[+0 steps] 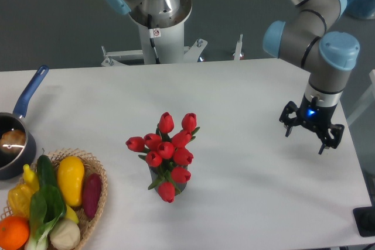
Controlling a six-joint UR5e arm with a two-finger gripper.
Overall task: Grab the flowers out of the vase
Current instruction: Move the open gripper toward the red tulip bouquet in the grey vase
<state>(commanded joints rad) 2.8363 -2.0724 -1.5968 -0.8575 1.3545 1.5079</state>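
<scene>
End effector point(303, 136): fingers spread, empty, well right of the vase point(169, 180).
Flowers point(165, 151): upright in the vase, mid-bench.
Risk: squeezing the buds crushes them; snagged stems could tip the vase.

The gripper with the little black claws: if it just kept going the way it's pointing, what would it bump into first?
The gripper points downward with fingers spread, so it would likely meet bare table first. The flowers sit well off to its side.

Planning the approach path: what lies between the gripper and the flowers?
Nothing: the camera view shows only bare white table between the gripper and the flowers.
</scene>
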